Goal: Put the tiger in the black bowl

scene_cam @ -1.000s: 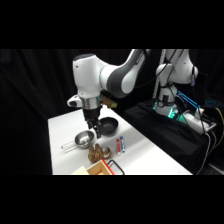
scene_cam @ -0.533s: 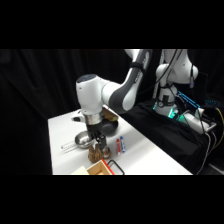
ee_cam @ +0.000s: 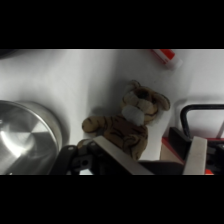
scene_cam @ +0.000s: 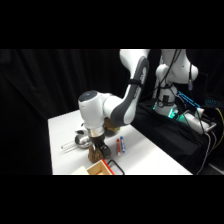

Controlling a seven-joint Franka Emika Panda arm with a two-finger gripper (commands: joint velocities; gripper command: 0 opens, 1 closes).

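Tiger [ee_cam: 131, 121] | lying flat | head toward wrist view's upper right

At the centre of the side view, the glossy white Franka arm [scene_cam: 117, 100] is built of rounded, bulbous segments joined by dark grey bands. Its wrist ends in a short black gripper [scene_cam: 97, 147]. In the wrist view, black linkage and pale finger bars [ee_cam: 197, 155] rise from the bottom edge.
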